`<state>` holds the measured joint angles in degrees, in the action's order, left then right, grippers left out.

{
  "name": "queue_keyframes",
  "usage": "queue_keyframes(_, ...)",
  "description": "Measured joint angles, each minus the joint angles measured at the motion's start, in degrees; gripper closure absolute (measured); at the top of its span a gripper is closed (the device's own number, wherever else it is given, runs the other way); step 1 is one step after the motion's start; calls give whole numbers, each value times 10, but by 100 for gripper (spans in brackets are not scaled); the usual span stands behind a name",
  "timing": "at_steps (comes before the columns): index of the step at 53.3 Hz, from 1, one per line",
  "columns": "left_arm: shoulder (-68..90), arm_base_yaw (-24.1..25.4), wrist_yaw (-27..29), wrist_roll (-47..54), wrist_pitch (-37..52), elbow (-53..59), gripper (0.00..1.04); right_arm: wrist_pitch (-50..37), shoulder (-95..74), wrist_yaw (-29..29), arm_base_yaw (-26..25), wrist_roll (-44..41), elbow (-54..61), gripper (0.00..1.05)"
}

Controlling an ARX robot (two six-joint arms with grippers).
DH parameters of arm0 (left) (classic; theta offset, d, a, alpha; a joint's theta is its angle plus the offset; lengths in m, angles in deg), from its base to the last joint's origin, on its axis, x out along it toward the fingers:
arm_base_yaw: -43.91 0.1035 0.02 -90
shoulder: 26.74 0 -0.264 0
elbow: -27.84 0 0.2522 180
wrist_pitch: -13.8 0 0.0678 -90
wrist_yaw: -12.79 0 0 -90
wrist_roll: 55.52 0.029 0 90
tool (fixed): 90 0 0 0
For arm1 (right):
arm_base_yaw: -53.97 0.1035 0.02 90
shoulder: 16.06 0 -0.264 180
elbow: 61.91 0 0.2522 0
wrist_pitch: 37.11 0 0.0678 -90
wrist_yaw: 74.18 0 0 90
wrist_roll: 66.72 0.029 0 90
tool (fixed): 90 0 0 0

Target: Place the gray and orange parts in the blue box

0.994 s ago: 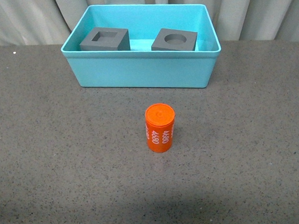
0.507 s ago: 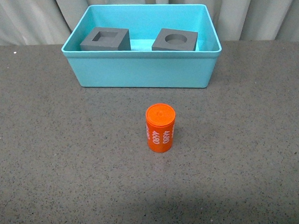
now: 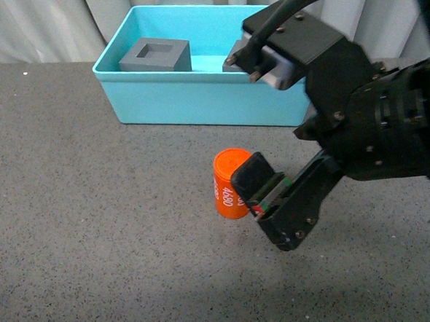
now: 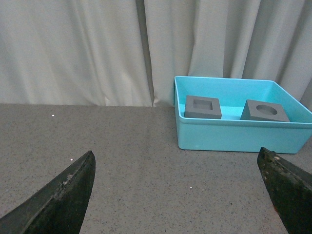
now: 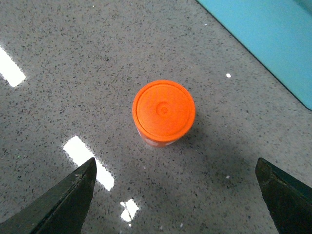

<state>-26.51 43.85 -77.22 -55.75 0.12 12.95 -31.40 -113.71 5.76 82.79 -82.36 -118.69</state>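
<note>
The orange cylinder [image 3: 228,185] with white numerals stands upright on the dark table, in front of the blue box [image 3: 196,96]. My right gripper [image 3: 267,200] is open and hovers just right of and above it, touching nothing. In the right wrist view the cylinder's top [image 5: 164,112] lies ahead of the open right gripper [image 5: 175,200]. The gray cube with the square recess [image 3: 154,55] sits in the box. The gray cube with the round recess [image 3: 231,62] is mostly hidden by my right arm but shows in the left wrist view [image 4: 264,111]. My left gripper [image 4: 180,195] is open and empty, left of the box [image 4: 234,134].
Pale curtains [image 3: 39,26] hang behind the table. Part of the box's side [image 5: 273,39] shows in the right wrist view. Bright light reflections [image 5: 83,153] lie on the speckled tabletop beside the cylinder.
My right arm has come into the front view from the right and now hangs next to the orange cylinder. The cylinder and the cubes have not moved.
</note>
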Motion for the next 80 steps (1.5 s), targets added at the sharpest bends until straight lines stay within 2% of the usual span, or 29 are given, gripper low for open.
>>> queue_keyframes(12,0,0,0,0,0,0,7,6,-117,7,14,1,-79,10)
queue_keyframes(27,0,0,0,0,0,0,7,5,-155,10,22,4,-110,47)
queue_keyframes(30,0,0,0,0,0,0,7,4,-159,10,24,5,-115,59)
queue_keyframes(32,0,0,0,0,0,0,7,3,-160,10,24,5,-116,61)
queue_keyframes(46,0,0,0,0,0,0,7,-19,-125,9,19,15,-89,62)
queue_keyframes(53,0,0,0,0,0,0,7,-27,-28,-18,-12,50,-94,62)
queue_keyframes(60,0,0,0,0,0,0,7,-37,1,-18,-35,71,-132,62)
queue_keyframes(68,0,0,0,0,0,0,7,-56,-19,4,-49,87,-181,62)
queue_keyframes(80,0,0,0,0,0,0,7,-87,-131,30,-38,119,-278,62)
